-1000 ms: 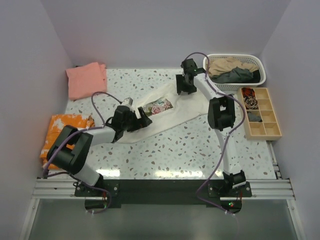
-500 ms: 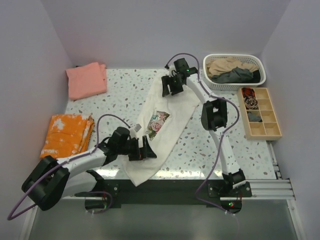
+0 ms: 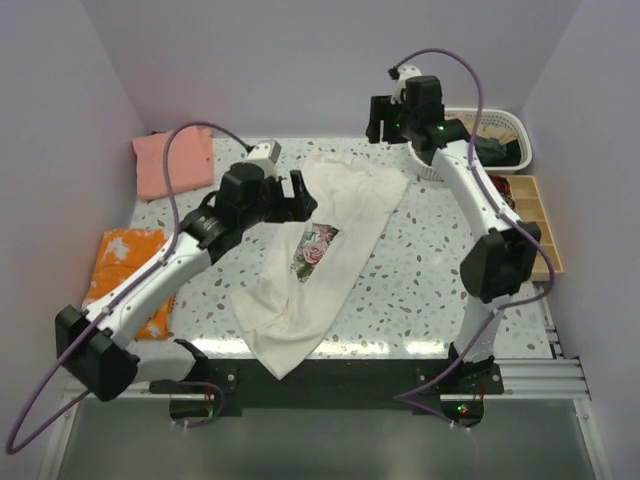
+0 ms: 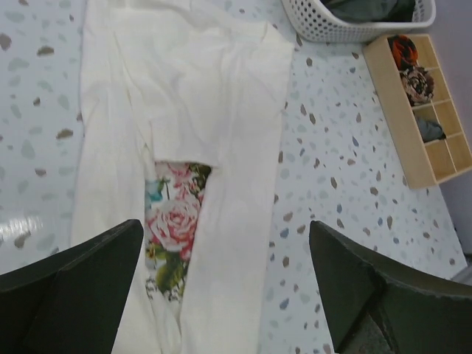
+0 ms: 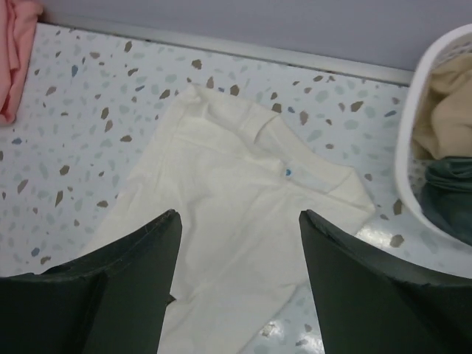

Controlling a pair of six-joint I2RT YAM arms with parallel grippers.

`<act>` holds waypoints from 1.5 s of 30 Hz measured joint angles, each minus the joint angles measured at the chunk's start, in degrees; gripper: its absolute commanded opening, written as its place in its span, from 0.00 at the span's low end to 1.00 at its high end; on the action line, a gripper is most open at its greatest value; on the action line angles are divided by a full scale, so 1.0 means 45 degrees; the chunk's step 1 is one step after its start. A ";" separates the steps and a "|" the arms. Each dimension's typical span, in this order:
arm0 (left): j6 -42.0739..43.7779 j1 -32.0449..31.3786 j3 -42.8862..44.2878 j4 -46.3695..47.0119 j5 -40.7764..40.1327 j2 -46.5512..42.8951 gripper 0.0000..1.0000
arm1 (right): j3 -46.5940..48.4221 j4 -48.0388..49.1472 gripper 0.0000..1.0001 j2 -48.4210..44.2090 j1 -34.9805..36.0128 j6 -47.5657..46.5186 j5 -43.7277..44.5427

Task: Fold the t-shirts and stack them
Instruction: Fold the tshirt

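A cream t-shirt (image 3: 335, 215) with a rose print (image 3: 315, 245) lies stretched diagonally on the table, its lower end hanging over the near edge. Part of it is folded over the print (image 4: 173, 228). My left gripper (image 3: 293, 192) hovers open above the shirt's left side, and between its fingers the left wrist view shows cloth (image 4: 184, 110) and some bare table below. My right gripper (image 3: 383, 118) hangs open, high over the collar end (image 5: 243, 169). A folded salmon-pink t-shirt (image 3: 172, 163) lies at the far left. Tan (image 5: 446, 110) and dark grey (image 5: 450, 195) t-shirts sit in the basket.
The white basket (image 3: 512, 125) stands at the far right, partly behind my right arm. A wooden compartment tray (image 3: 535, 235) with small items lies in front of it. An orange patterned cloth (image 3: 125, 270) lies folded at the left edge.
The left arm rose almost straight up from the near part of the shirt. The right arm rose high over the collar. The shirt lies released, flatter and wider.
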 measured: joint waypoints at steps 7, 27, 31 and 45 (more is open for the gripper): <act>0.1239 0.1345 0.2803 0.2832 0.1889 0.6217 1.00 | -0.6008 0.0957 0.70 -0.4541 -0.0029 0.0831 0.1953; 0.1287 0.1821 1.0282 0.5824 0.6722 1.5654 1.00 | -1.2998 0.0617 0.69 -0.8242 0.0432 0.1996 0.1010; 0.1180 0.2093 1.1997 0.5479 0.6887 1.7218 1.00 | -1.3449 0.0636 0.69 -0.8165 0.0835 0.2259 0.0476; 0.0180 0.4401 1.5149 0.5906 0.8456 1.9530 1.00 | -1.3153 0.2409 0.73 -0.5479 0.5158 0.3405 -0.3259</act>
